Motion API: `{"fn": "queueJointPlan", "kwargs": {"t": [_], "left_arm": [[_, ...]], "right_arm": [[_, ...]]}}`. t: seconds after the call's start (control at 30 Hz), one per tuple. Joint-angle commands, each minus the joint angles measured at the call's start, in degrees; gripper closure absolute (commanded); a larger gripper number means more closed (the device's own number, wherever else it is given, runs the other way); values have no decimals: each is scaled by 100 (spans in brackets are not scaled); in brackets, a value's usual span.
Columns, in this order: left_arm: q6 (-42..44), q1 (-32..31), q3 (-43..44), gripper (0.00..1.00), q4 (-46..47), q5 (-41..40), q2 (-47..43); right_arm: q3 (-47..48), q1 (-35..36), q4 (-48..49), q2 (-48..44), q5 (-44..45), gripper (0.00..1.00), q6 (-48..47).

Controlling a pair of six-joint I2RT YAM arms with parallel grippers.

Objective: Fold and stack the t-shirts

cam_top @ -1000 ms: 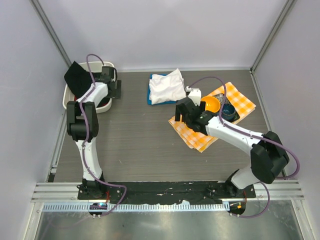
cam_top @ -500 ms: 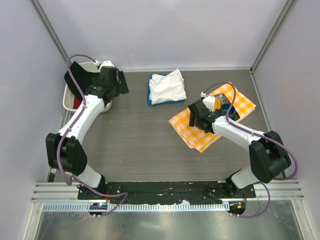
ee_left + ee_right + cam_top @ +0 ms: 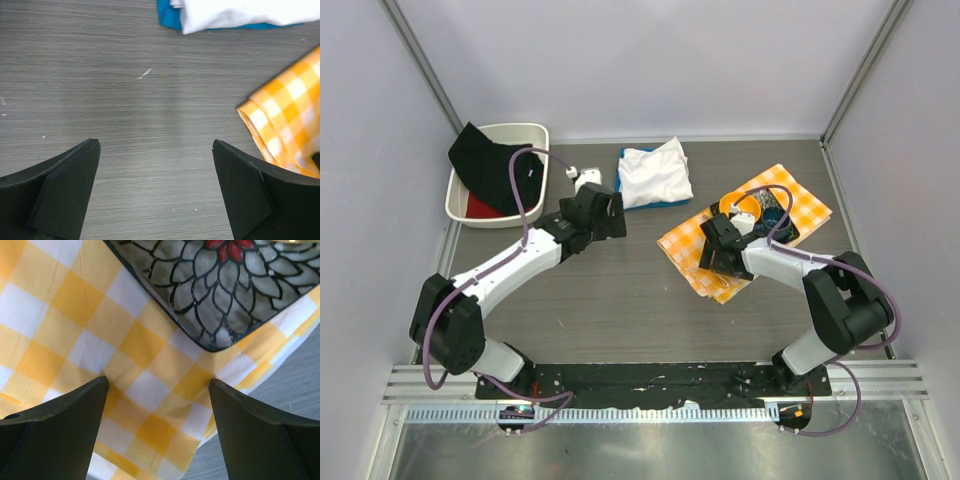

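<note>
Top external view: white t-shirt [image 3: 655, 175] lies on the blue t-shirt [image 3: 169, 17] at the far middle of the table [image 3: 620, 290], and the black t-shirt [image 3: 480, 160] drapes over the bin [image 3: 520, 128] at far left. Left claw [image 3: 155, 150] stands wide and empty above bare table; right claw [image 3: 156, 390], also wide, hovers over the checked cloth [image 3: 75, 315].

black tee [image 3: 485, 165]'s crumpled in the white bin [image 3: 525, 127] at the worktop [image 3: 600, 290]'s far-left corner, white tee [image 3: 655, 172] sits folded on the blue one [image 3: 620, 195] mid far edge.
</note>
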Motion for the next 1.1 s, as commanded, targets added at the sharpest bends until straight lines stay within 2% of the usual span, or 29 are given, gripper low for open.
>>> {"fn": "queueJointPlan", "kwargs": {"t": [0.0,0.17,0.33,0.6,1.07], "left_arm": [[-148,-364,-66,0,496,-306,-146],[-149,-584,-198,0,575,-298,-75],[-122,-619,-348,0,575,-394,-163],[-96,-628,-400,0,645,-360,-374],[-157,-628,-515,0,830,-149,-330]], "right_arm": [[-25,-374,534,484,-185,11,272],[387,-708,570,1240,-405,12,342],[1002,-963,289,1899,-229,12,457],[1635,-1534,70,2400,-545,12,518],[3612,-2062,-484,3639,-853,15,282]]}}
